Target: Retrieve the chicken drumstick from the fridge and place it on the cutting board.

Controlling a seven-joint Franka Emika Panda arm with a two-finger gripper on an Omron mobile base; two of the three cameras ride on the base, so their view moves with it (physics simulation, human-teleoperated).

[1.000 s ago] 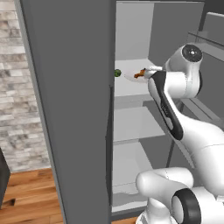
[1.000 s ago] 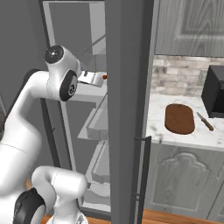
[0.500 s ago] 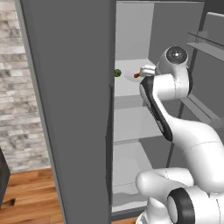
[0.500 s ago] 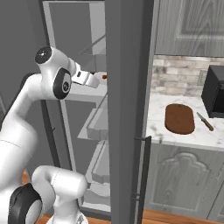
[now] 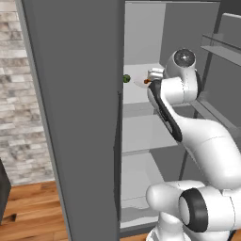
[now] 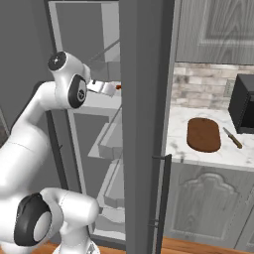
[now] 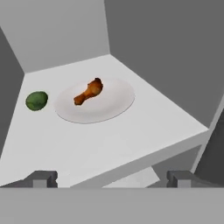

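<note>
The orange-brown chicken drumstick (image 7: 89,92) lies on a white plate (image 7: 114,105) on an upper shelf of the open fridge (image 5: 141,42). In the hand view my gripper (image 7: 111,179) is open, its two fingertips wide apart, and it looks at the shelf from in front, short of the plate. In the left base view my hand sits at the shelf's front by the drumstick (image 5: 146,81). In the right base view the dark brown oval cutting board (image 6: 203,134) rests on the marble counter to the right of the fridge (image 6: 144,99).
A small green round item (image 7: 36,100) sits left of the plate on the same shelf. The fridge door (image 5: 70,117) stands open on the left. A knife (image 6: 231,137) and a black microwave (image 6: 243,104) are beside the board. Lower shelves (image 5: 141,132) lie under my arm.
My arm has swung its upper joint further into the fridge opening, and the hand sits closer to the shelf's front. The drumstick and plate have not moved.
</note>
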